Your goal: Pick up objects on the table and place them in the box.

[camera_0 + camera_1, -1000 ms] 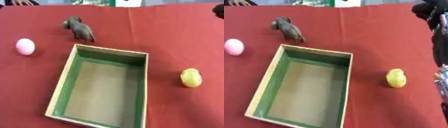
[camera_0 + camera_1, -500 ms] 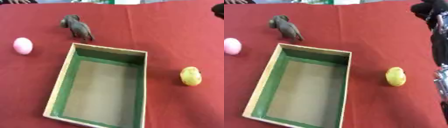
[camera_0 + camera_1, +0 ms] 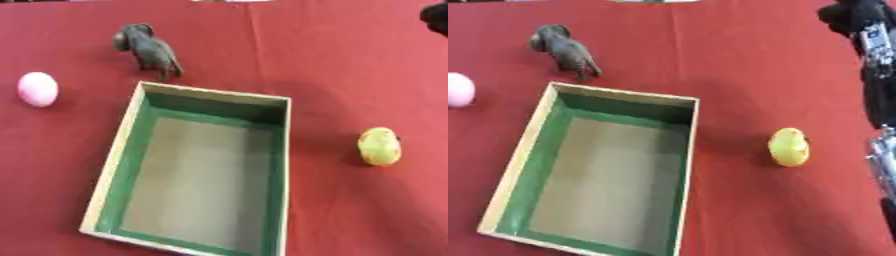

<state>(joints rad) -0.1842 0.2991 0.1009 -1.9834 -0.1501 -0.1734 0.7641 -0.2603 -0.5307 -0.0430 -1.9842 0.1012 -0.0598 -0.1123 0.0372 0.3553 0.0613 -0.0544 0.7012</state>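
Box empty, three objects outside it.
My right hand, state I cannot tell, may knock the round yellow-green fruit, which could roll toward the tabletop's right edge.

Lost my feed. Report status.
Right hand far right, grip unclear; left unseen. Wooden green-lined box holds nothing. Grey toy elephant, pink egg, yellow-green fruit on red cloth, unobstructed.

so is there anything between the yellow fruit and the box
Nothing visible. Only bare red cloth lies between the yellow object and the box. The grey elephant and pink egg sit on its far and left sides.
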